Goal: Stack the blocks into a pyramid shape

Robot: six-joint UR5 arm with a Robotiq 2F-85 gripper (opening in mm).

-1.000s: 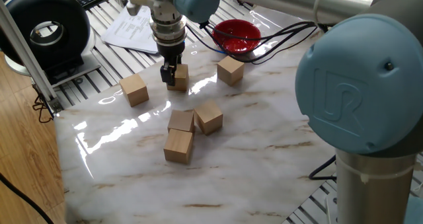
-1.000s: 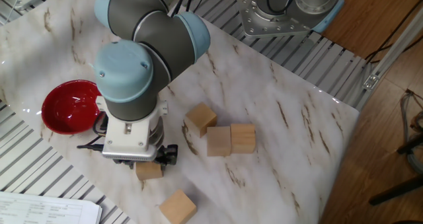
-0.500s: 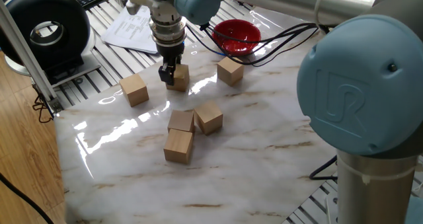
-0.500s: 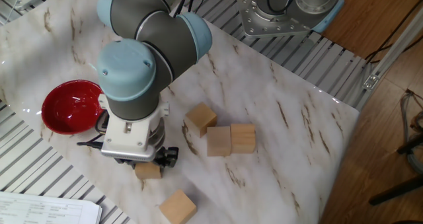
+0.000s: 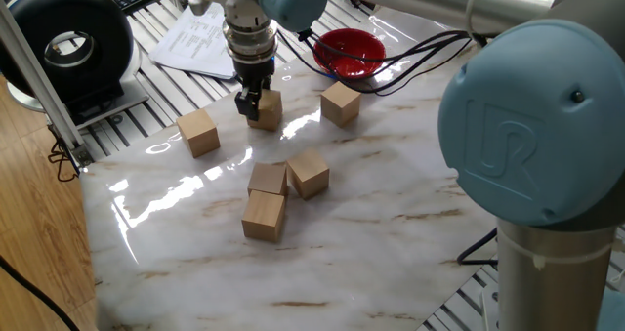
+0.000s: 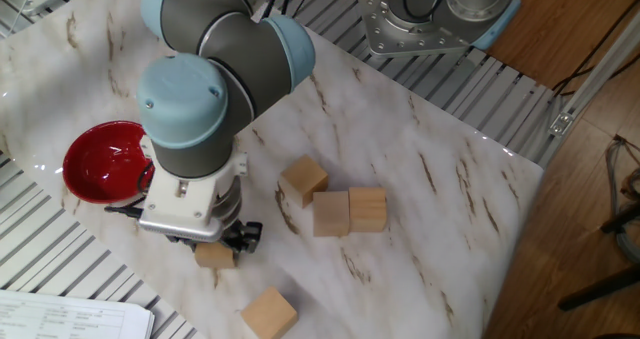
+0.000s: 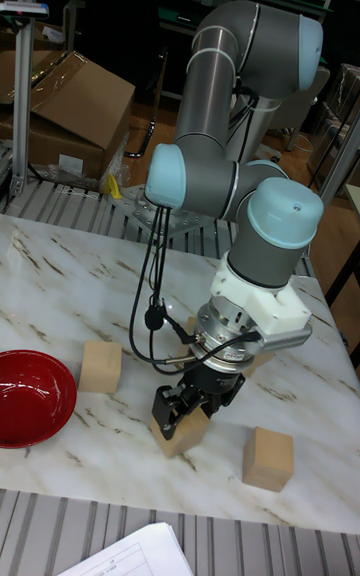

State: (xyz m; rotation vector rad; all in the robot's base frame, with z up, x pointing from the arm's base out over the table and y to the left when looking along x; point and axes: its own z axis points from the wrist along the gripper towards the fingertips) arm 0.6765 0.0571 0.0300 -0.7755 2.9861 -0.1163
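Observation:
My gripper (image 5: 256, 103) is shut on a tan wooden block (image 5: 269, 110) near the far side of the marble table, and the block looks slightly off the surface. From the tall fixed view the same block (image 7: 184, 432) sits tilted between the dark fingers of the gripper (image 7: 184, 408). In the other fixed view the arm covers most of this block (image 6: 214, 256). Three blocks cluster mid-table: one (image 5: 268, 179), one (image 5: 309, 173) and one (image 5: 264, 215). Single blocks (image 5: 341, 103) lie to the left (image 5: 199, 132) and near the bowl.
A red bowl (image 5: 349, 53) stands at the table's far edge, with black cables running over it. Papers (image 5: 200, 40) lie beyond the far left edge. A black round device (image 5: 68, 43) sits off the table at left. Bare marble (image 5: 352, 233) spreads in front.
The gripper, now closed further on the block, has shifted slightly toward the far edge, moving the block with it. The other blocks have stayed put.

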